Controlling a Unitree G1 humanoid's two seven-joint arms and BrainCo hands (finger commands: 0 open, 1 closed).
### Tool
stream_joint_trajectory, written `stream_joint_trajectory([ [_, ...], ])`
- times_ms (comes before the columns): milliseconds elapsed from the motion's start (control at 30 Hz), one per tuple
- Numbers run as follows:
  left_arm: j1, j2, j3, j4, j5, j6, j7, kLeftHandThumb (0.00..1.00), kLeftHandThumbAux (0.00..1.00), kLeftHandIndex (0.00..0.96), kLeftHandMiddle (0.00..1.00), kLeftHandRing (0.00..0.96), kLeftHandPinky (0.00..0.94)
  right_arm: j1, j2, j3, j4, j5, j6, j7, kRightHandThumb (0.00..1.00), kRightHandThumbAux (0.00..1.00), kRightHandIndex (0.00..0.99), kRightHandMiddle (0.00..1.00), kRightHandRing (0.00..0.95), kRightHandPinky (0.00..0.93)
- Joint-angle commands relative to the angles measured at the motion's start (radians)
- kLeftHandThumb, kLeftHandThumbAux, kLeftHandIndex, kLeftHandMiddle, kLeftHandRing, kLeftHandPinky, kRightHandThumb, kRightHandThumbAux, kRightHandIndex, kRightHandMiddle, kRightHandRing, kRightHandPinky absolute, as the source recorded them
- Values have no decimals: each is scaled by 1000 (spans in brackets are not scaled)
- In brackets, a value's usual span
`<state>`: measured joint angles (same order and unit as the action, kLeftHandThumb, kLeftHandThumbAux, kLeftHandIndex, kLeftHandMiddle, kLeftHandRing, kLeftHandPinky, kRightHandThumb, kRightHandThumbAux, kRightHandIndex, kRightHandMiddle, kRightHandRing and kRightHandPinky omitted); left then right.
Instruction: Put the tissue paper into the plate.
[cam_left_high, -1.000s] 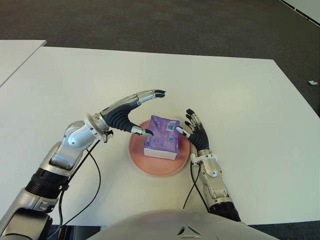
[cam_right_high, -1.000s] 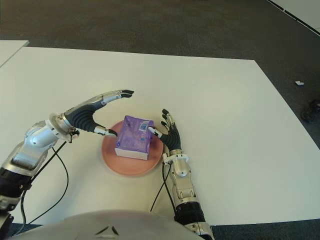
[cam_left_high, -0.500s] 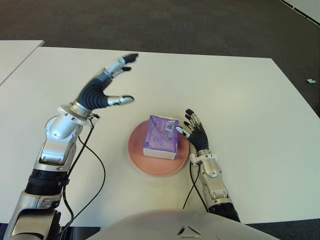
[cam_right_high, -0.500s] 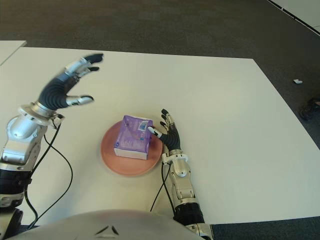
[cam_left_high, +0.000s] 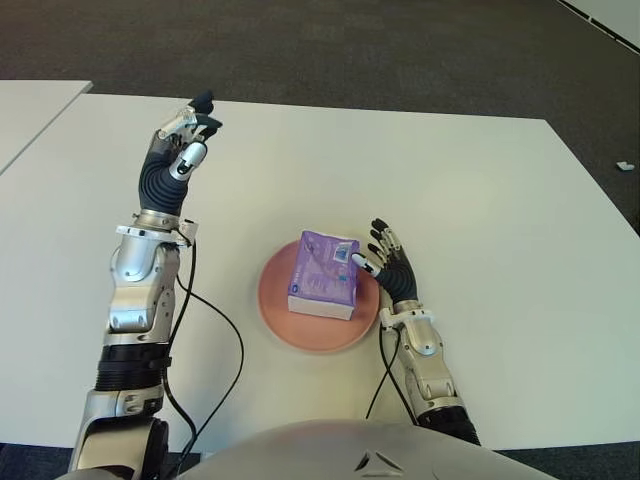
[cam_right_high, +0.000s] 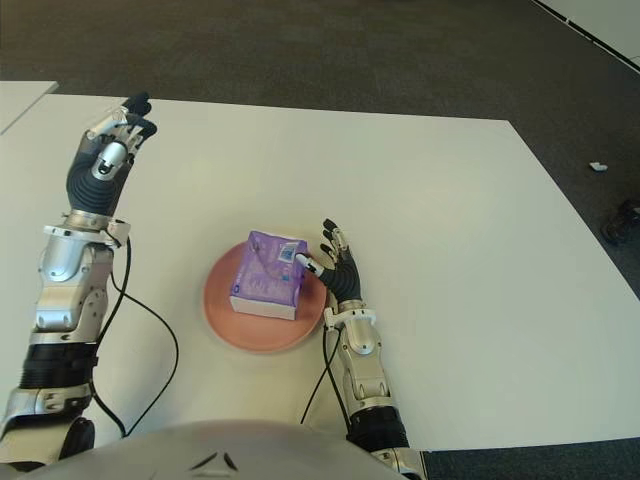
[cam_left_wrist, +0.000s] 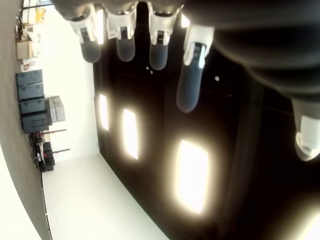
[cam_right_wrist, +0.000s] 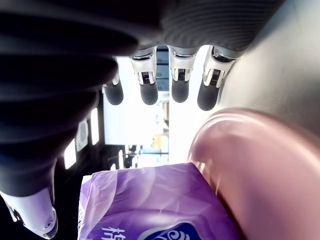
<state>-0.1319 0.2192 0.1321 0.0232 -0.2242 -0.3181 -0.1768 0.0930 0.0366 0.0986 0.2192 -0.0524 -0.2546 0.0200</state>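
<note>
Nearest the robot, the right hand stands just beside the plate at its 3 o'clock edge, palm turned toward the pack. Its fingers are spread and straight, and nothing is gripped between them; the thumb tip shows close to the pack's far right corner, though contact cannot be made out. Held this way, it reads as a guard or steadying wall on that side, not a grasp.

The tissue pack, purple and soft-sided, lies flat inside the pink plate, a little toward 1 o'clock of its centre, with bare rim showing around most of it. Judged from how it lies, the placing looks done: the pack sits within the rim and neither hand bears its weight.

The plate sits on the white table, near the robot's edge, with open tabletop all round.

Farther off, at about 10 o'clock from the plate and well apart from it, the left hand is raised above the table on an upright forearm. Its fingers hang loosely curved and apart, holding nothing, its wrist view looking past them toward ceiling lights. That lifted, empty pose suggests a hand clear of the work.
</note>
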Motion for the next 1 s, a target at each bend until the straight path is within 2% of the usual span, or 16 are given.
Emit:
stream_joint_trajectory([
  [33,47,-46,-51,84,119,-48,38,124,440,290,81,0,0,53,0,-2,53,8,76,5,0,683,0,36,10,7],
  [133,68,-57,-63,111,185,-65,69,82,442,222,59,0,0,55,1,-1,49,7,83,2,0,684,1,37,11,5],
  [233,92,-64,-73,147,250,-88,104,21,434,108,23,0,0,55,1,-2,47,7,88,2,0,686,3,39,11,1],
  [400,95,-57,-82,348,333,-190,161,3,443,39,4,0,0,54,0,-4,45,9,95,5,0,679,1,36,6,0],
  [733,76,-102,-111,531,383,-254,241,0,548,1,0,0,0,58,-5,-7,36,13,100,12,0,669,0,32,3,0],
  [1000,98,-137,-127,522,368,-229,252,0,546,0,0,0,0,61,-12,-7,33,9,90,13,0,677,0,33,5,3],
])
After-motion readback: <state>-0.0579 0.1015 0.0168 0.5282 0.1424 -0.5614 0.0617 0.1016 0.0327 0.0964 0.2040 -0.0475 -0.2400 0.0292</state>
